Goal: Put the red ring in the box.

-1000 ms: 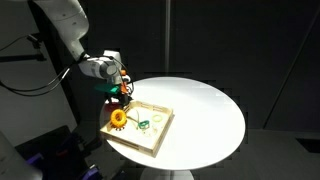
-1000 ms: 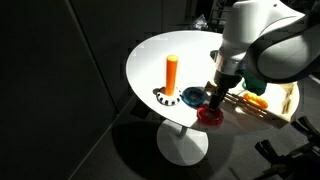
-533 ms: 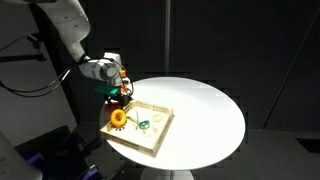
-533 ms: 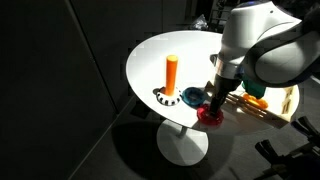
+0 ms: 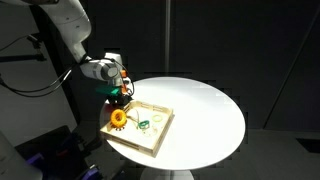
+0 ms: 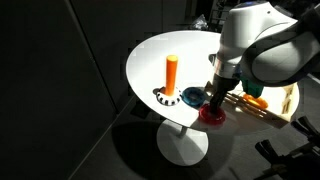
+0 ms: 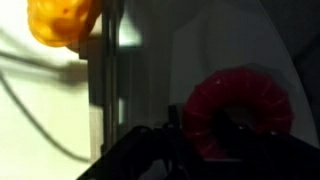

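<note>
The red ring (image 6: 209, 115) lies right under the gripper (image 6: 212, 106), seemingly between its fingers, though I cannot tell if they grip it.

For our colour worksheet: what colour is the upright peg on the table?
Orange; the peg shows best in an exterior view.

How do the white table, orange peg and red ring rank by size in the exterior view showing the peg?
1. white table
2. orange peg and red ring: similar, the ring partly hidden.
</note>
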Tool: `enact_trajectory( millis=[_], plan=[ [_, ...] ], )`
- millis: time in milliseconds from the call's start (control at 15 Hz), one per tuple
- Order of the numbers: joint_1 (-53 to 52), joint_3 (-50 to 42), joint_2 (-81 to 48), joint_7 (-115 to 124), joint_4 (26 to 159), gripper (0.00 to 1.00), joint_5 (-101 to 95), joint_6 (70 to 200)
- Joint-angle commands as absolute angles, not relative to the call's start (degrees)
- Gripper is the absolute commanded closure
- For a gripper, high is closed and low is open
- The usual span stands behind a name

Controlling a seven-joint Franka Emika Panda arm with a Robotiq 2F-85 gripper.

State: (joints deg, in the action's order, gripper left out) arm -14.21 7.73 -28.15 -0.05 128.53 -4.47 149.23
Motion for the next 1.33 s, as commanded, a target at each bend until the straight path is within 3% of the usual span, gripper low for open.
enact_trajectory(
  millis=[0, 67, 133, 1267],
  plan=[
    [-14.31, 7.45, -25.84, 1.02, 128.29, 0.92, -5.45, 148.34],
    [-15.22, 7.46, -20.71, 4.58, 135.92, 0.91, -4.61, 151.87],
    [-14.40, 7.29, -23.34, 2.06, 129.52, 0.90, -5.51, 147.85],
    [-8.52, 4.23, -2.35, 3.41, 140.96, 0.90, -7.65, 140.80]
  ],
)
